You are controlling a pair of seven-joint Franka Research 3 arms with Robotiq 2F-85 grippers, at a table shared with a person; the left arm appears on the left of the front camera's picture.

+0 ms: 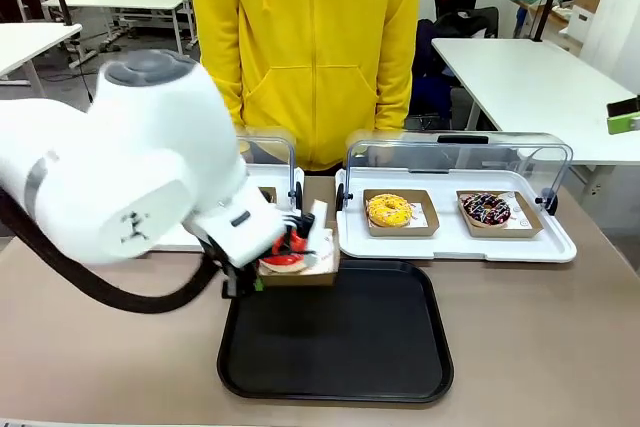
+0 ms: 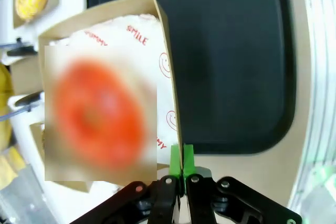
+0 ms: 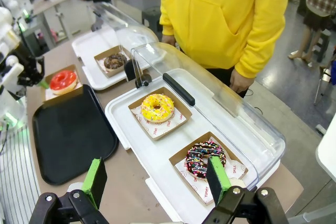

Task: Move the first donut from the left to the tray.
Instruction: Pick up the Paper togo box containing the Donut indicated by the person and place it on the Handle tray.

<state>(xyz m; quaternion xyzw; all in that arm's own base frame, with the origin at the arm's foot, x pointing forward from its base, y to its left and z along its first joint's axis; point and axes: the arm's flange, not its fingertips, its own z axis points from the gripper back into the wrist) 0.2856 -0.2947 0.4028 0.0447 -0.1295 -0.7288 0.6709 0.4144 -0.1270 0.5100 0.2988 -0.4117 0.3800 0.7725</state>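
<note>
The left gripper (image 2: 181,156) is pinched tight on the cardboard holder (image 2: 167,66) wall, carrying the red donut (image 1: 284,256) just over the black tray (image 1: 340,347) at its far-left corner; the right gripper (image 3: 157,179) gapes wide, holding nothing.

The desk (image 1: 560,347) is viewed frontally, facing the person (image 1: 305,47). The black tray (image 1: 340,342) is seen close in the left wrist view and obliquely, farther off, in the right wrist view.

Left arm (image 1: 120,187): big white rounded shell w/ grey cap on top, thick black cable under it. Left gripper (image 2: 181,156): black linkage w/ silver screws, green pads. Right gripper (image 3: 157,179): black, green pads. Person (image 1: 305,47): yellow hoodie w/ front pocket.
</note>
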